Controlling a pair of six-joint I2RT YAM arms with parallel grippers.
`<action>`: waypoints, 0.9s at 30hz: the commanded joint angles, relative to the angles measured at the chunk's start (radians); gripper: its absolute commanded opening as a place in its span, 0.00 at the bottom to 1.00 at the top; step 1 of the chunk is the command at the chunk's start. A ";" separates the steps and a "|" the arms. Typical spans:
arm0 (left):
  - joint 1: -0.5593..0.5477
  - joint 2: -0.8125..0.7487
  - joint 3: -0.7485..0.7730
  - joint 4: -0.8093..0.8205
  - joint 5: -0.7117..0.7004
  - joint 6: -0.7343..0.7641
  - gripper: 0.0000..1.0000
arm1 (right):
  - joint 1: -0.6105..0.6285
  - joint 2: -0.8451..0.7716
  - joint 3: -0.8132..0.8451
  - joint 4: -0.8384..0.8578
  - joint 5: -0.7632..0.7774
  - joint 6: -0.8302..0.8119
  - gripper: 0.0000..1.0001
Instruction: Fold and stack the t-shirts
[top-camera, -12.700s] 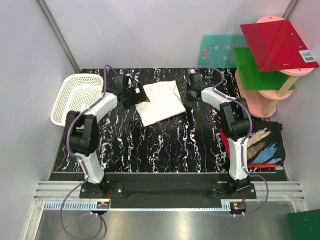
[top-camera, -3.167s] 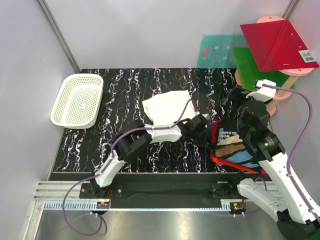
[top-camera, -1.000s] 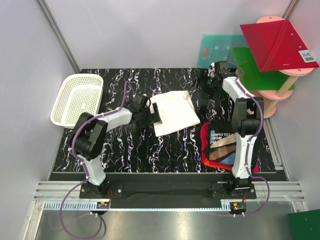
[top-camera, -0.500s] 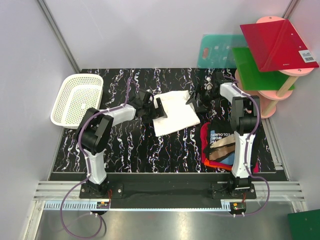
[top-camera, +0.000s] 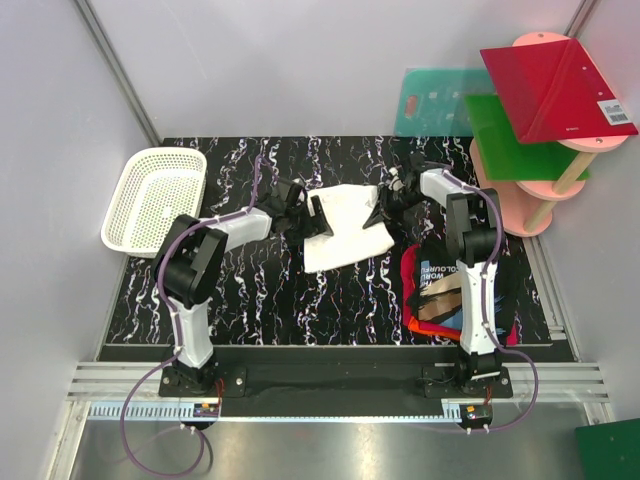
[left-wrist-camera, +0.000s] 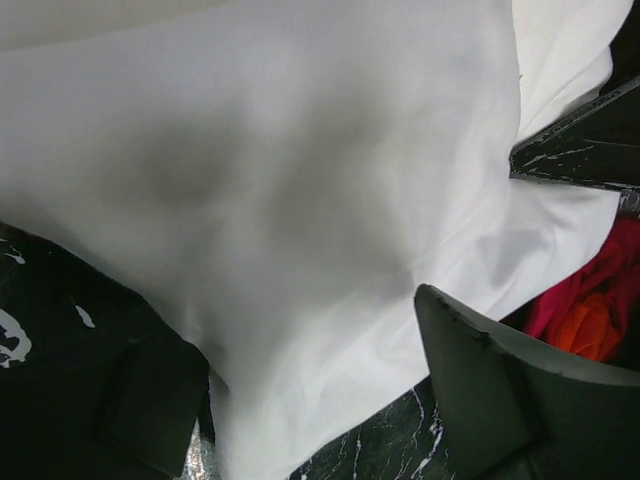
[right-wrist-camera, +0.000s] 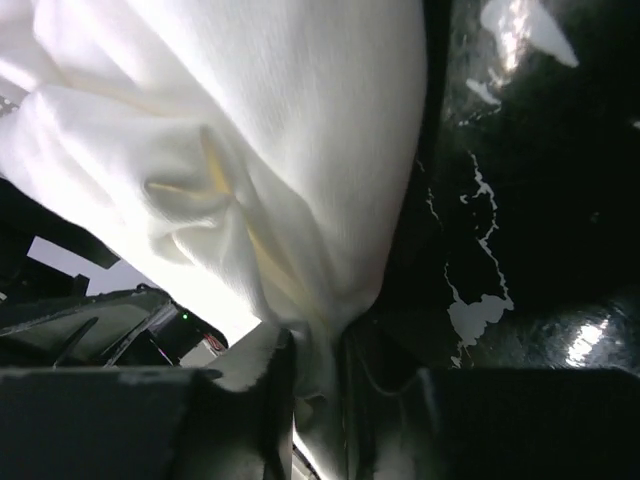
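Since a moment ago the right arm (top-camera: 440, 185) has moved in, and the right jaws are now pinched on the bunched edge of the white t-shirt (top-camera: 340, 228), which lies well right of the basket (top-camera: 155, 205). The left jaws stand apart, straddling the shirt's edge nearer the basket without gripping. To my eye both edges are nearly in hand for a fold, with the black t-shirt (top-camera: 445, 280) and red-orange t-shirt (top-camera: 410, 275) heaped farther right on the black, white-veined desk (top-camera: 250, 290), grey walls around and coloured boards (top-camera: 550, 90) farthest from the basket.
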 joint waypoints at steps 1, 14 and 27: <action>-0.001 0.038 -0.011 -0.026 0.016 0.010 0.69 | 0.036 0.005 0.015 -0.086 0.038 -0.055 0.09; -0.003 -0.119 -0.085 0.034 0.042 -0.002 0.00 | 0.053 -0.478 -0.157 0.059 0.272 -0.053 0.00; -0.147 -0.259 0.141 -0.105 0.097 0.015 0.00 | 0.049 -0.869 -0.317 0.081 0.446 -0.022 0.00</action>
